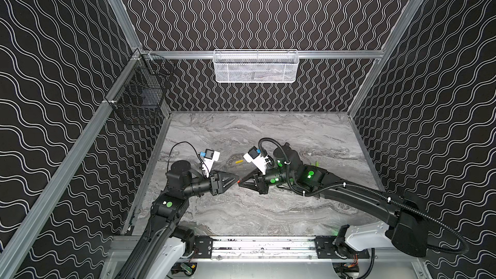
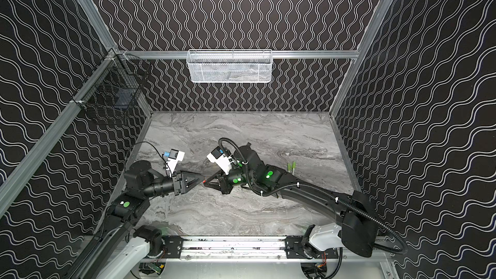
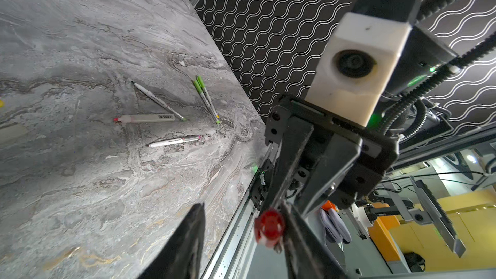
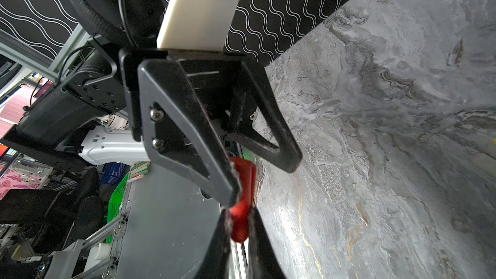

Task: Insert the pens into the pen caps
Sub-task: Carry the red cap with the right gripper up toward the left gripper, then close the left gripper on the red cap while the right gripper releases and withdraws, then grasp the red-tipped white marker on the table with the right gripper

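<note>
My right gripper [image 4: 240, 226] is shut on a red pen cap [image 4: 241, 205], held above the marble table. My left gripper [image 3: 241, 206] meets it tip to tip in both top views [image 1: 237, 177] [image 2: 203, 179]. Its jaws stand apart, and the red cap [image 3: 269, 228] rests against one finger only. Several pens lie on the table: a black-tipped one [image 3: 158, 100], a red-tipped one [image 3: 145, 118], a pink-ended one [image 3: 174, 141], and two with green caps [image 3: 206, 97] [image 1: 316, 162]. A yellow cap [image 1: 239, 161] lies behind the grippers.
A white mesh basket [image 1: 255, 67] hangs on the back wall and a black wire basket [image 1: 139, 89] on the left wall. An aluminium rail [image 1: 263, 245] runs along the table's front edge. Patterned walls close in three sides.
</note>
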